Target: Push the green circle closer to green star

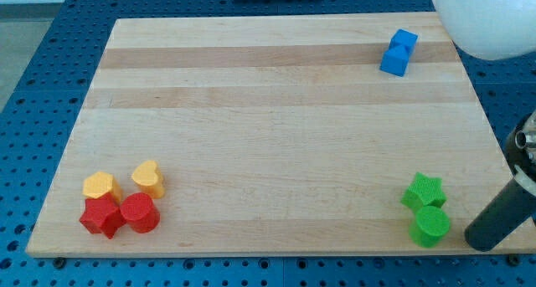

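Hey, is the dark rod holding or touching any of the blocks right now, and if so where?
Nothing is held. My tip sits just off the view's right of the green circle block, apart from it, with the green star block directly above.

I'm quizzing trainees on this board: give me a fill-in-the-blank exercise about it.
1. The green circle touches the green ____.
2. My tip sits to the view's ____ of the green circle.
3. The blue block lies near the view's top ____ corner.
4. The red blocks lie just below two ____ blocks.

Answers: star; right; right; yellow
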`<state>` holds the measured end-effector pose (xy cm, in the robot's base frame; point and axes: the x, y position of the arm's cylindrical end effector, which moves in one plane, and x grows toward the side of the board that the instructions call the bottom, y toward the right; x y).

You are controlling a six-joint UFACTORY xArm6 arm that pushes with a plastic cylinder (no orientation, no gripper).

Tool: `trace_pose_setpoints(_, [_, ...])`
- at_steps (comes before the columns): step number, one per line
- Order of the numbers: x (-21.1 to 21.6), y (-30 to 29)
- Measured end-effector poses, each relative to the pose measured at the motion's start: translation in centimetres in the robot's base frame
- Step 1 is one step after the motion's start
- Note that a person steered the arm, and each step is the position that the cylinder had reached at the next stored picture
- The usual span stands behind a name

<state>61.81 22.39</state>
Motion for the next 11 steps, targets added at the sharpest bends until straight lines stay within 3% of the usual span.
trace_pose_setpoints(1, [0.0, -3.0])
trace_pose_setpoints(4, [-0.4, -20.3])
trace_pose_setpoints(6, [0.1, -20.1])
trace_pose_setpoints(8, [-5.1, -19.7])
trace_pose_setpoints(10, [-2.0, -15.8])
trace_pose_setpoints(11, [-4.5, -15.8])
